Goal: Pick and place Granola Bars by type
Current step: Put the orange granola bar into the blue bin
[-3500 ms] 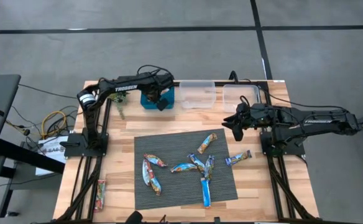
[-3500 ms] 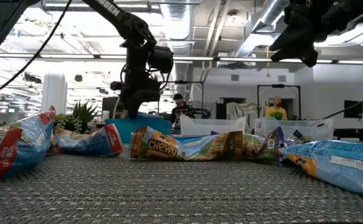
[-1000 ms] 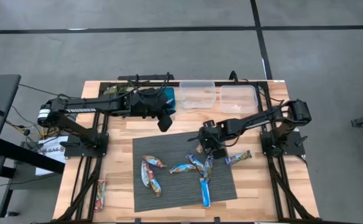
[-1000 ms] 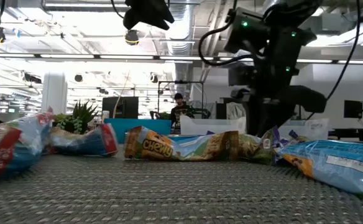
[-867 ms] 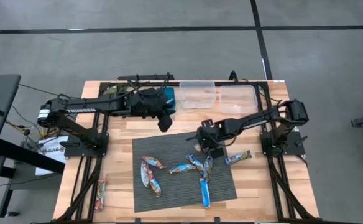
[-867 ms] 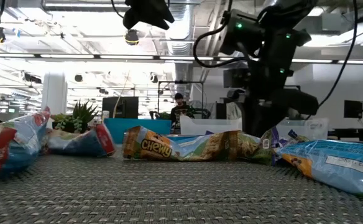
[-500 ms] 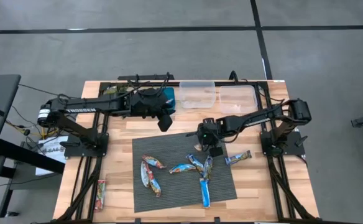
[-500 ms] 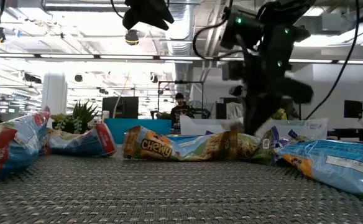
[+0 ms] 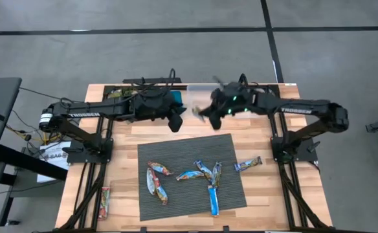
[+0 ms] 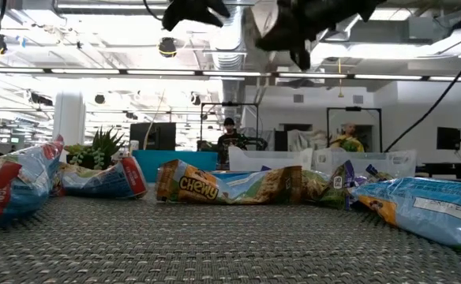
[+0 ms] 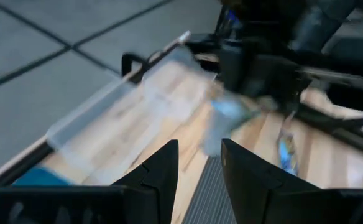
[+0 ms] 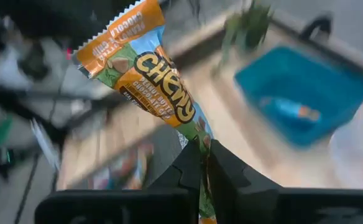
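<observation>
My right gripper (image 9: pixel 205 112) is up in the air over the table's far middle, shut on an orange-brown Chewy granola bar (image 12: pixel 145 74). Several more bars, blue-and-white and multicolour, lie on the grey mat (image 9: pixel 176 150). One of them is a long blue one (image 9: pixel 213 199). Another bar (image 9: pixel 248 164) lies just off the mat's right edge, and one more (image 9: pixel 105 199) on the wood at the near left. My left gripper (image 11: pixel 197 165) hovers by the blue bin (image 9: pixel 176 97), open, with nothing between its fingers. My right gripper pinches the orange-brown bar by one end of its wrapper (image 12: pixel 201 135) between its two fingers. The rest of the bar sticks out beyond the fingertips. It is lifted clear of the mat and table.
Along the far edge stand the blue bin (image 12: pixel 299 99), with a bar in it, and a clear bin (image 11: pixel 125 118) to its right. The right arm (image 9: pixel 292 109) reaches across that far edge. People and desks show in the room behind the table.
My right gripper has taken hold of the orange-brown bar at the mat's far edge. It has lifted the bar clear and swung fast, up and toward the table's far edge near the bins. My left gripper has moved up and sideways.
</observation>
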### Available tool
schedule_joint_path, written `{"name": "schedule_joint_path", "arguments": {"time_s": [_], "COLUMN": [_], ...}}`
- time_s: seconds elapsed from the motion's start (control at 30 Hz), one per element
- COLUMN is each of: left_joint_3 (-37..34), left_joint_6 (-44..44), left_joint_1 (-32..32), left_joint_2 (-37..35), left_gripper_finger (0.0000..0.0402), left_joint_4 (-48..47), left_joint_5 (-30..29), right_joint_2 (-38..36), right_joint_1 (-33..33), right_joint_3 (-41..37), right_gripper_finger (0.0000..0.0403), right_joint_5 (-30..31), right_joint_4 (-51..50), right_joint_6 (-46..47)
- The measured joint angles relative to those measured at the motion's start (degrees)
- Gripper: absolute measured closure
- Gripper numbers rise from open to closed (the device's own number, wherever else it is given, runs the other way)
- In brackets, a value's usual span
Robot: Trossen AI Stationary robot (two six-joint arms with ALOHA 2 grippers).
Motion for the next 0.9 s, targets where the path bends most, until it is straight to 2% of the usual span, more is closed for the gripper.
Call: {"name": "schedule_joint_path", "arguments": {"time_s": [0.2,0.6,0.7,0.9], "left_joint_3": [0.02,0.04,0.04,0.04], "left_joint_6": [0.84,-1.20,-3.20,-6.03], "left_joint_1": [0.62,3.39,4.32,5.25], "left_joint_2": [0.00,0.00,0.00,0.00], "left_gripper_finger": [0.0290,0.0286,0.0264,0.0185], "left_joint_4": [7.72,7.17,7.15,7.48], "left_joint_5": [0.03,-0.02,0.27,1.45], "right_joint_2": [0.00,0.66,0.66,0.66], "right_joint_1": [-3.61,-3.63,-3.65,-3.74], "right_joint_3": [4.35,9.21,9.35,9.35], "right_gripper_finger": [0.0398,0.0401,0.0401,0.0400], "right_joint_5": [-4.54,-5.48,-5.75,-5.76], "right_joint_4": [0.49,0.87,0.88,0.88], "right_joint_6": [0.32,0.28,0.28,0.26]}}
